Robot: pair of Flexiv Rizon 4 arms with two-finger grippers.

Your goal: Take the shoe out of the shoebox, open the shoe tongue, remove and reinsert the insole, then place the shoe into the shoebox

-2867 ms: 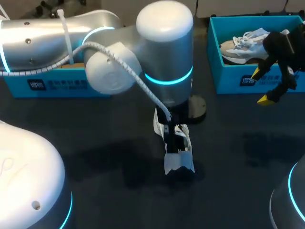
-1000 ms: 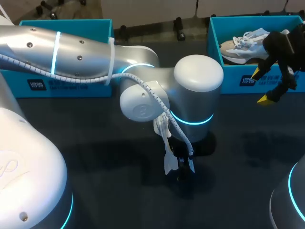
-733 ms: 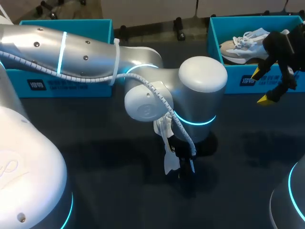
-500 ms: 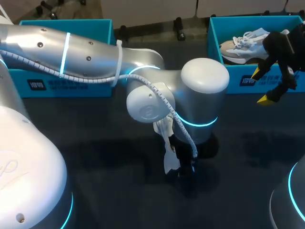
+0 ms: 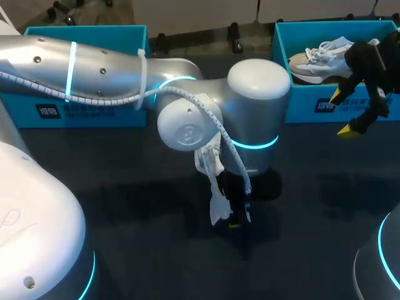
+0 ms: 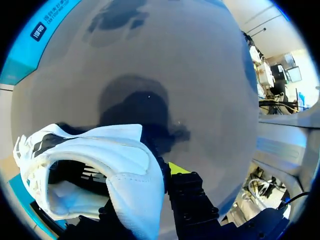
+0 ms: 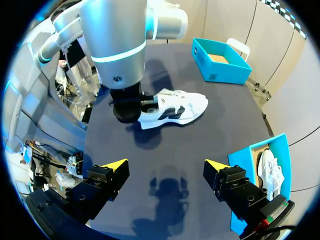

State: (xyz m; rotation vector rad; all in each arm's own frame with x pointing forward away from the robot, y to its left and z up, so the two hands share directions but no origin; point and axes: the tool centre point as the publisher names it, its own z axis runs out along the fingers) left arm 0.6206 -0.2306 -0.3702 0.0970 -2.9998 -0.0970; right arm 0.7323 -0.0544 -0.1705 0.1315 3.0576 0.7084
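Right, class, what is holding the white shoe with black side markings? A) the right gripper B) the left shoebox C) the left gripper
C: the left gripper is shut on the white shoe at its heel, over the table; the right gripper is open and empty.

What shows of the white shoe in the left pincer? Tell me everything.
The white shoe is a low sneaker with black side marks and a soft padded collar. The left pincer grips its heel collar. It lies roughly level, toe away from that arm, apparently clear of the dark table, its shadow beneath.
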